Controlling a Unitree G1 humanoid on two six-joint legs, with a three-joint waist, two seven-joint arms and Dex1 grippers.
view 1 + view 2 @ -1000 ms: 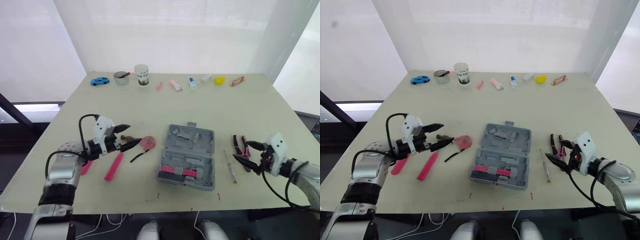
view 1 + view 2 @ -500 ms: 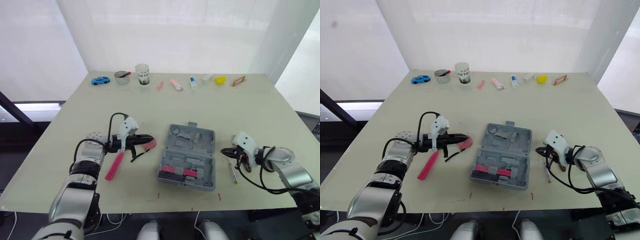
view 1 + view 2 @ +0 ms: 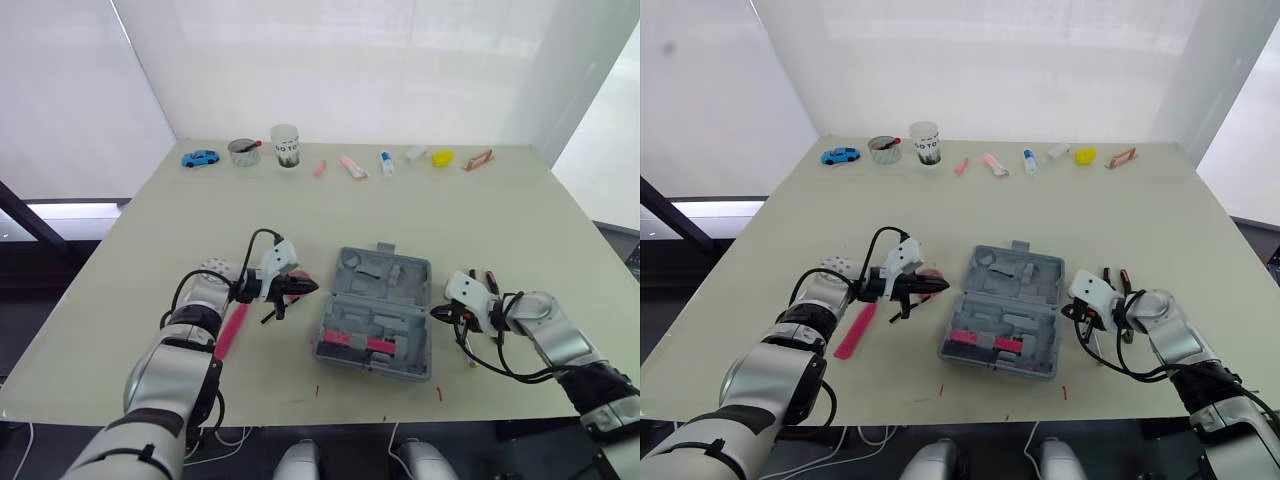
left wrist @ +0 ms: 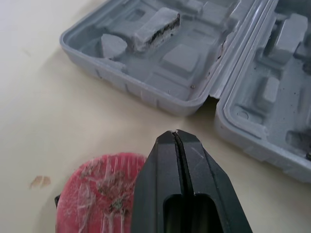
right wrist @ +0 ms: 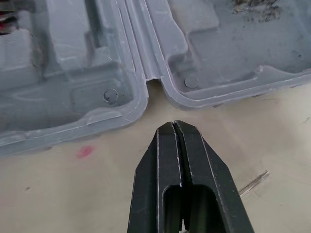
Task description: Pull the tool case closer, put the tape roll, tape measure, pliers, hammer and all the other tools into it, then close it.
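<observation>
The tool case (image 3: 375,315) lies open in the middle of the desk (image 3: 480,215), both halves flat; the left tool (image 4: 176,133) has its fingers pressed together on nothing, its tip just short of the case's left side where the two halves join; a red disc (image 4: 97,194) lies beneath it (touching or not, I cannot tell); a pink handle (image 3: 230,332) lies beside that arm; the right tool (image 5: 173,125), likewise pressed together and empty, points at the hinge notch on the case's right side; pliers (image 3: 488,278) lie near it.
</observation>
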